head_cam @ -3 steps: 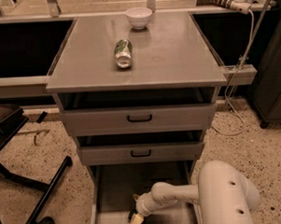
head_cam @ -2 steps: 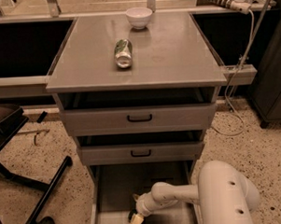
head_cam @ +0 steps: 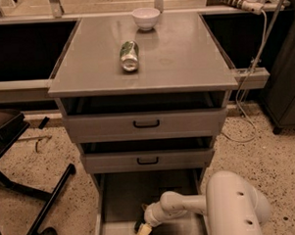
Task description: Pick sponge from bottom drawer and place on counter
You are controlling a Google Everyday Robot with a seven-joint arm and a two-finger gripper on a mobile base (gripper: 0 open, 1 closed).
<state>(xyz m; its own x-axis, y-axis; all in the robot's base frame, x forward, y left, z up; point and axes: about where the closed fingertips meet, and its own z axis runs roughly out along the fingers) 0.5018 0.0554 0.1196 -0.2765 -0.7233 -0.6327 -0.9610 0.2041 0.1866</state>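
Observation:
The bottom drawer [head_cam: 122, 199] is pulled open below two shallower drawers, and its grey floor shows. My gripper [head_cam: 141, 231] reaches down into it at the near middle, its pale yellowish tip low over the floor. A small dark patch [head_cam: 139, 223] sits right at the gripper's tip; I cannot tell whether it is the sponge, which does not show plainly. The counter [head_cam: 184, 54] is the broad grey top of the cabinet, well above the gripper.
A green-and-silver can [head_cam: 129, 55] lies on its side on the counter, and a white bowl [head_cam: 146, 17] stands at the back. My white arm [head_cam: 232, 206] fills the lower right. Black chair legs [head_cam: 48, 202] lie on the speckled floor at left. A cable [head_cam: 248, 71] hangs at right.

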